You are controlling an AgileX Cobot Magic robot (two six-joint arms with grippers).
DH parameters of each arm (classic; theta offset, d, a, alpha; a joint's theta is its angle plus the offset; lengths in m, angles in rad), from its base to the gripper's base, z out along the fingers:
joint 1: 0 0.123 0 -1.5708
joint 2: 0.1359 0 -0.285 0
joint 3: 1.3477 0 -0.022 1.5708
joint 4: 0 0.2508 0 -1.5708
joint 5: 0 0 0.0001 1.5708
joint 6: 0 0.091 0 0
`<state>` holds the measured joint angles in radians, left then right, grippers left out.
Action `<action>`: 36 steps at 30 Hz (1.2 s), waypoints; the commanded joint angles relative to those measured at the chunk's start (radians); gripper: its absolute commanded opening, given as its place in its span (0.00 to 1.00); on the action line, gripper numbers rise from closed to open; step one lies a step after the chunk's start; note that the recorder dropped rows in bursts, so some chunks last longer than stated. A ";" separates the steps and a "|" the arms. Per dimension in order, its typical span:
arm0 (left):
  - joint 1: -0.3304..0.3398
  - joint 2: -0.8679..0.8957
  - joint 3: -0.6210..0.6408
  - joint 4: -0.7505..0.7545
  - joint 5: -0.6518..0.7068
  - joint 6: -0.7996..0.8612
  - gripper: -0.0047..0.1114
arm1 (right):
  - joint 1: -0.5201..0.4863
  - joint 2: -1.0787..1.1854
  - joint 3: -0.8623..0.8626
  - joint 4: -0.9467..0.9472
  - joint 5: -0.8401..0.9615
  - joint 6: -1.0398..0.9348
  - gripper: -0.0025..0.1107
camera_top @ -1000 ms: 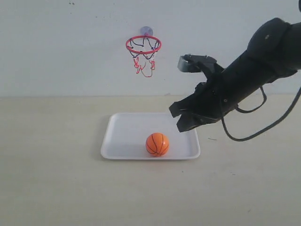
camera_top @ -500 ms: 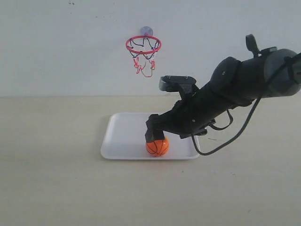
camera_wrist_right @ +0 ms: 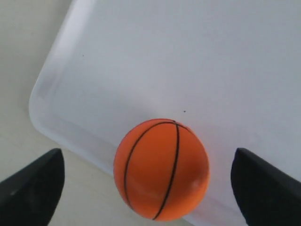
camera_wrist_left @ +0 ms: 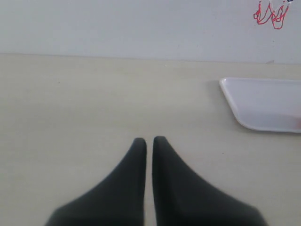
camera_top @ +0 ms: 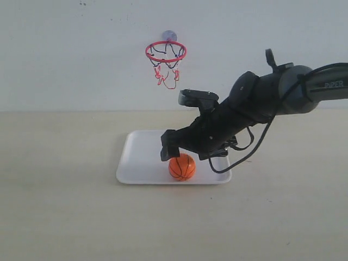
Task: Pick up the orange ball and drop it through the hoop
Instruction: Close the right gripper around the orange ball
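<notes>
My right gripper (camera_top: 190, 153) is spread wide and empty, a finger on either side of the ball (camera_top: 181, 167) with clear gaps. The ball sits at the tray's (camera_top: 130, 163) front edge, lower middle. My left gripper (camera_wrist_left: 149, 141) holds nothing, fingers almost together. The hoop (camera_top: 166, 52) hangs on the wall, upper centre.

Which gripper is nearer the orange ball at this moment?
Right. The right gripper is open at the orange ball, with a finger on either side and neither touching it. The left gripper is shut over the table, outside the white tray.
</notes>
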<state>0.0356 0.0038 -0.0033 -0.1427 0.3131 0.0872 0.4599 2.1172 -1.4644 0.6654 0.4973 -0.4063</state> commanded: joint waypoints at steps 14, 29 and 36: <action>0.001 -0.004 0.003 -0.006 -0.003 -0.008 0.08 | 0.003 0.043 -0.023 -0.018 0.005 0.004 0.70; 0.001 -0.004 0.003 -0.006 -0.003 -0.008 0.08 | 0.003 0.024 -0.023 -0.018 0.007 0.042 0.02; 0.001 -0.004 0.003 -0.006 -0.003 -0.008 0.08 | -0.014 -0.052 -0.023 -0.147 -0.033 -0.004 0.02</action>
<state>0.0356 0.0038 -0.0033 -0.1427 0.3131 0.0872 0.4607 2.1022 -1.4829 0.5921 0.4867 -0.3928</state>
